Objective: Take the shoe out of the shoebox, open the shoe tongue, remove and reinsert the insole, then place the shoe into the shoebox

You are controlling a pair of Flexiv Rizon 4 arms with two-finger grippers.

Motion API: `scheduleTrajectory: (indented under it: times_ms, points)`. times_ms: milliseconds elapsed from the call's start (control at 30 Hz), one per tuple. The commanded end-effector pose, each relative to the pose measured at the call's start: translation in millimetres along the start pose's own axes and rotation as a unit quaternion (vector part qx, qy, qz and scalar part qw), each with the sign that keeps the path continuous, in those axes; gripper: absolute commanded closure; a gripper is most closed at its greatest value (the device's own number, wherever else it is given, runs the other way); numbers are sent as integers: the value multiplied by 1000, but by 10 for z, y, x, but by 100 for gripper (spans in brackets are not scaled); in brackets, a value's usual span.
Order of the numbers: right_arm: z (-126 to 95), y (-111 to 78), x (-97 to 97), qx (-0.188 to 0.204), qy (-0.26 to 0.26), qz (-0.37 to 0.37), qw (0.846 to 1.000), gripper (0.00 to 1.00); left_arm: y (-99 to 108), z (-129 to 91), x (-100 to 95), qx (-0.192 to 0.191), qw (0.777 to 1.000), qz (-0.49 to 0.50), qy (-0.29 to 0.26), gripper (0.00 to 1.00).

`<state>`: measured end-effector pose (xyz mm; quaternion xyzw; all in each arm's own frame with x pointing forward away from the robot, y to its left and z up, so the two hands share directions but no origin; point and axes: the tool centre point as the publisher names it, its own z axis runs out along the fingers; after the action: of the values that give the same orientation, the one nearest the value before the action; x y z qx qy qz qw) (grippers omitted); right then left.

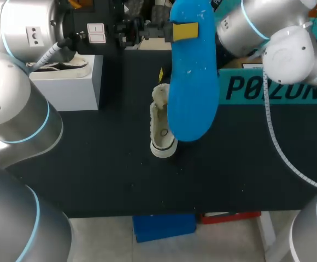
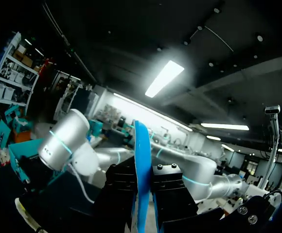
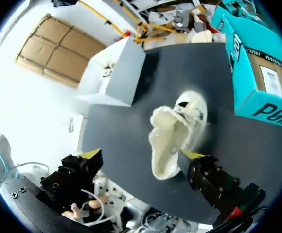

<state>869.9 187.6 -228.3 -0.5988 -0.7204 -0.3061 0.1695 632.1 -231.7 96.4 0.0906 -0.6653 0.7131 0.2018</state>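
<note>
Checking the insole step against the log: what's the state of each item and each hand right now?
Insole: out of the shoe, held in the air.
Shoe: on the table, outside the shoebox, opening facing up.
Shoebox: the white box at the table's left side; open.
White box: second shoe lying in it.
Left hand: shut on the insole.
Right hand: open above the shoe, holding nothing.

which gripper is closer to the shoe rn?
Right. The right gripper hangs over the shoe, jaws open to either side of it. The left gripper points sideways, away from it, shut on the blue insole held high.
</note>
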Motion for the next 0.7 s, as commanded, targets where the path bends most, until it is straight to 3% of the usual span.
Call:
scheduleTrajectory:
  times_ms: [33,200,367,700]
  points:
    - [-70,-167,-33,-40,87,23,995,0,18,5,7,1,1000,0,-2,100]
    - [-134,-204,32,-65,99,37,992,0,18,5,7,1,1000,0,-2,100]
    - [-125,-237,3,-77,175,66,979,0,18,5,7,1,1000,0,-2,100]
    - [-65,-266,-77,-103,267,87,954,0,18,5,7,1,1000,0,-2,100]
